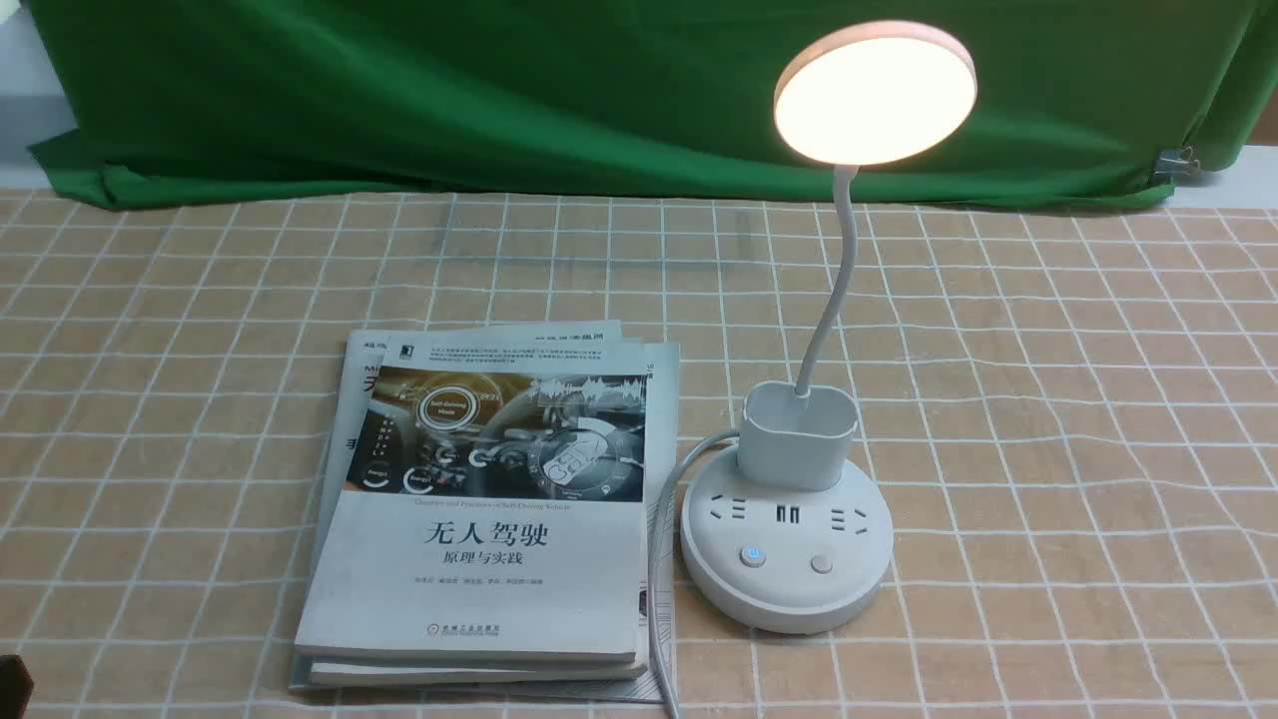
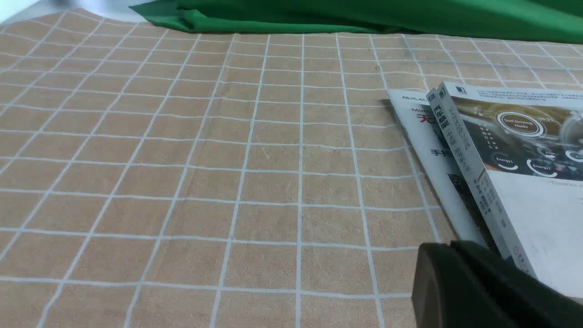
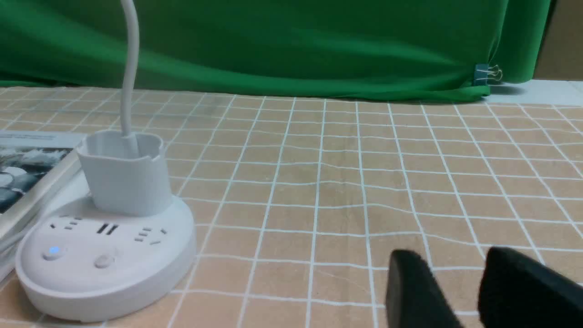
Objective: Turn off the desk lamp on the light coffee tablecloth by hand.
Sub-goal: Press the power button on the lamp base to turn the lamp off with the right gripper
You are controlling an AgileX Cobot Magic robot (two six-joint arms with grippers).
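Note:
The white desk lamp stands on the light coffee tablecloth (image 1: 1048, 399), right of centre. Its disc head (image 1: 874, 92) glows warm. The thin neck runs down into the cup holder (image 1: 799, 439) on the round base (image 1: 786, 589). The left button (image 1: 752, 556) glows blue and the right button (image 1: 821, 564) is unlit. The base also shows in the right wrist view (image 3: 136, 278). My right gripper (image 3: 448, 262) is open and empty, low over the cloth, well apart from the base. My left gripper (image 2: 451, 244) is shut on nothing, beside the books.
A stack of books (image 1: 489, 559) lies just left of the lamp base, and it also shows in the left wrist view (image 2: 524, 200). The lamp's white cord (image 1: 659, 539) runs between books and base to the front edge. A green backdrop cloth (image 1: 499, 90) hangs behind.

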